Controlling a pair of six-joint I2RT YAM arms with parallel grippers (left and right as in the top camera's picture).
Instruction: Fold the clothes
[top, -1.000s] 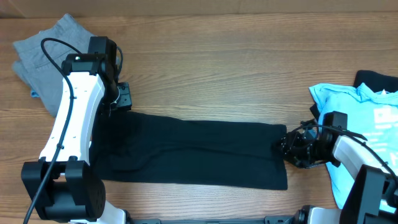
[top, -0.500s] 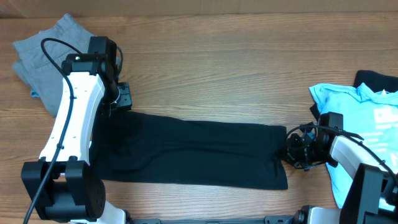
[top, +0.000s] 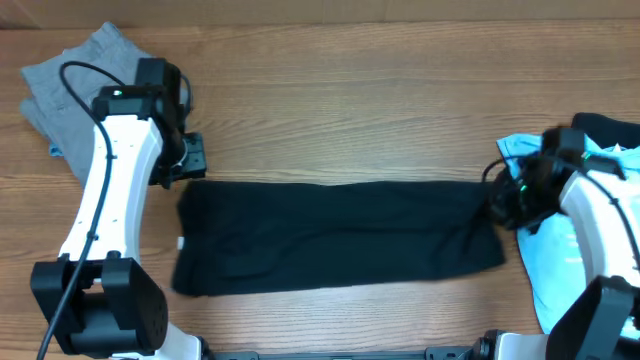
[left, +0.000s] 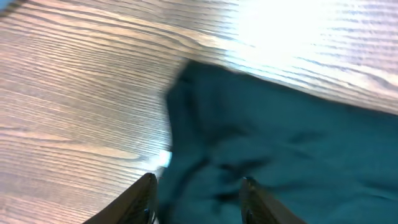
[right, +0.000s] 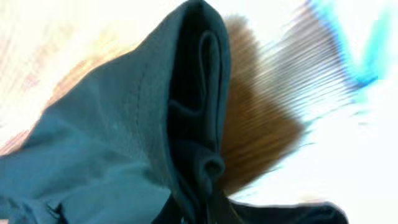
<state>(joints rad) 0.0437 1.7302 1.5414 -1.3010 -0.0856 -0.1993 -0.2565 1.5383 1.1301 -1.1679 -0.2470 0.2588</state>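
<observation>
A black T-shirt (top: 330, 235), folded into a long strip, lies across the middle of the table. My right gripper (top: 505, 200) is shut on its right end; in the right wrist view the bunched black cloth (right: 193, 124) runs down into the closed gripper (right: 200, 208). My left gripper (top: 190, 158) hovers just beyond the strip's far left corner, open. In the left wrist view its two fingertips (left: 147, 190) stand apart over the shirt's left edge (left: 249, 149), gripping nothing.
Grey trousers (top: 70, 75) lie crumpled at the far left corner. A light-blue printed tee (top: 590, 210) lies at the right edge under my right arm, with another dark garment (top: 605, 128) behind it. Bare wood table (top: 350, 110) stretches behind the strip.
My right gripper shut on the shirt's right end and pulled it right and away from me, straightening the strip. The shirt's left end slid out from beneath the left gripper, which barely moved.
</observation>
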